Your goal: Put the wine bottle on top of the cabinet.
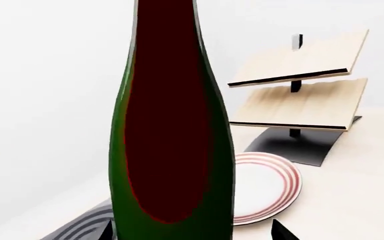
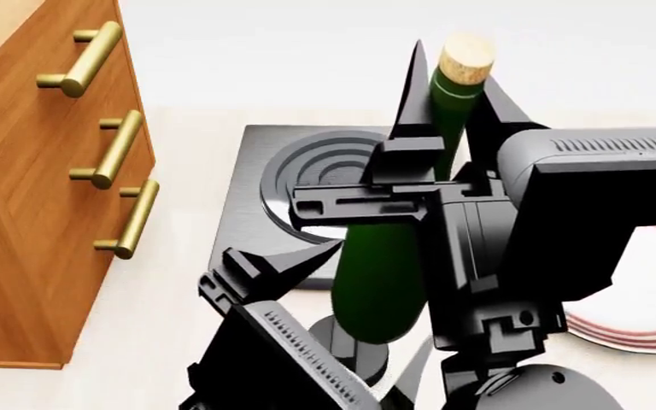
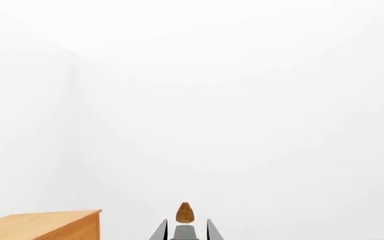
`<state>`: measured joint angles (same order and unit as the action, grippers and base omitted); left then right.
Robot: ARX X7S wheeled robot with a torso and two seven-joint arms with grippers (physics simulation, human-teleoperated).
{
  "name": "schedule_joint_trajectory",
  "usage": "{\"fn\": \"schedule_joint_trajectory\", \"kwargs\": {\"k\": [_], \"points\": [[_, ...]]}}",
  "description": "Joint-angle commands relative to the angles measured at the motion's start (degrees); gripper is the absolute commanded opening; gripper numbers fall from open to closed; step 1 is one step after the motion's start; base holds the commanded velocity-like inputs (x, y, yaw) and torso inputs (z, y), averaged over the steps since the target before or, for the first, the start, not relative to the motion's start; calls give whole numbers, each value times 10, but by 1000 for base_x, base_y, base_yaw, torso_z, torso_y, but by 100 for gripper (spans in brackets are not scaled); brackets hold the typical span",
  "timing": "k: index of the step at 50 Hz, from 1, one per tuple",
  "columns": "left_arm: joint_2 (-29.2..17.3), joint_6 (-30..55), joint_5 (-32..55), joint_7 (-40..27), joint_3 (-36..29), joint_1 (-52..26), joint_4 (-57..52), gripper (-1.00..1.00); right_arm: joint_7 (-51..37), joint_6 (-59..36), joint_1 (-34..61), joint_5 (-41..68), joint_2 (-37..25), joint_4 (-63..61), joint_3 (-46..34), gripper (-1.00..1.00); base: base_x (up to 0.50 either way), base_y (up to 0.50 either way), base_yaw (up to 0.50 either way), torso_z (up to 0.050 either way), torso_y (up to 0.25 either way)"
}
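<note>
Both arms are matte black and blocky, with ribbed vent slots along their housings; each black end effector (image 2: 448, 81) carries tapering, pointed fingers.

One wine bottle (image 2: 379, 282), one cabinet (image 2: 32, 196), one striped plate (image 1: 265, 187), one slanted rack (image 1: 299, 95), one stovetop (image 2: 294, 184)

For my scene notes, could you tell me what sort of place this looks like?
Probably a simulated kitchen or dining counter: a striped plate, a dark stovetop-like slab, a wooden cabinet with brass handles, and a wine bottle.
</note>
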<state>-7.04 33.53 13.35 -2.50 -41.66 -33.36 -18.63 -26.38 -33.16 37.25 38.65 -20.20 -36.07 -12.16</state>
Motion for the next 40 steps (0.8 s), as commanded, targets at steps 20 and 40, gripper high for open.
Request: {"fn": "schedule_joint_trajectory", "kwargs": {"k": [20, 40], "points": [[18, -46, -11, -20, -16, -30, 69, 100, 3, 12, -14, -11, 0, -11, -7, -100, 0, 0, 0, 0, 1], [9, -64, -6, -30, -26, -23, 81, -100, 1, 25, -33, -18, -2, -6, -12, -100, 0, 0, 0, 1, 1]]}}
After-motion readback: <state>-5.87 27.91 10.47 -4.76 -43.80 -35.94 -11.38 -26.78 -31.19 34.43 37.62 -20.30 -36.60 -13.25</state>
